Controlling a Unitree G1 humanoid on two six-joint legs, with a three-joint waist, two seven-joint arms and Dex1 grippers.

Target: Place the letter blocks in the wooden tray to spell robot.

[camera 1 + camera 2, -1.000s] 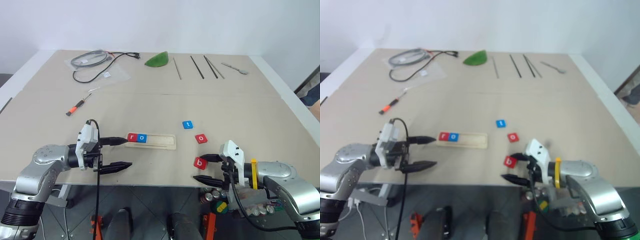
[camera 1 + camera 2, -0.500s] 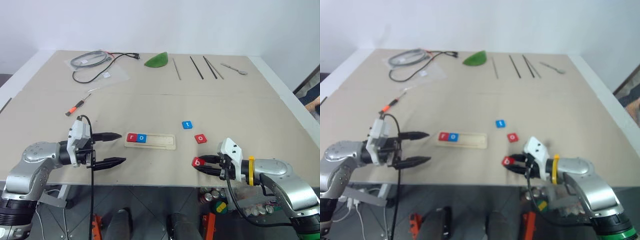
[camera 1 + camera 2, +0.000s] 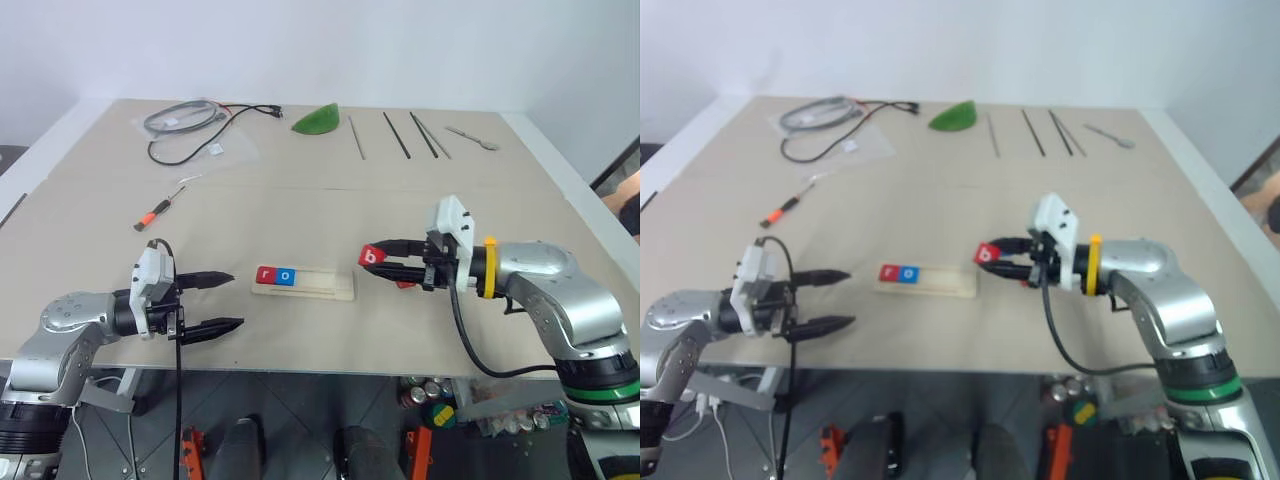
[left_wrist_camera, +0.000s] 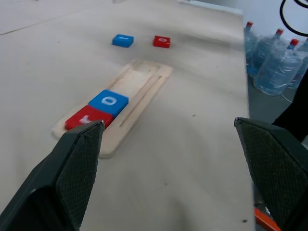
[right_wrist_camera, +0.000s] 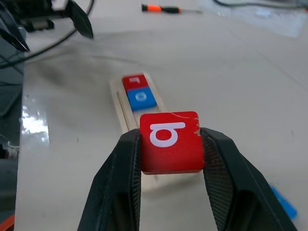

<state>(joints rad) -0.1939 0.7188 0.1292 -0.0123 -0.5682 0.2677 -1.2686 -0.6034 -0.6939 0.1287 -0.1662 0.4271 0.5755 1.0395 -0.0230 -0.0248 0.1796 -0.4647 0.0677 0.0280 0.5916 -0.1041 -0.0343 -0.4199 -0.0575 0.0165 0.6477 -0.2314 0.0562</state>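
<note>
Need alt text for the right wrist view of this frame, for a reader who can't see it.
The right gripper pinches a red b block between its two black fingers, above the near end of the tray. The tray's far end holds a red r block, then a blue o block. An orange-handled screwdriver lies farther off on the table.

The worktop (image 3: 300,210) is showing a plain beige. The wooden tray (image 3: 325,285) is showing pale wood, carrying a red "r" block (image 3: 265,275) and a blue "o" block (image 3: 286,276), both lettered in white. The red "b" block (image 5: 169,141) is bearing a white letter between black fingers (image 5: 120,183). A blue block (image 4: 122,40) and a red block (image 4: 161,42) are lying beyond. The screwdriver (image 3: 155,213) is showing orange and black. A green object (image 3: 318,121) is lying at the far edge.
</note>
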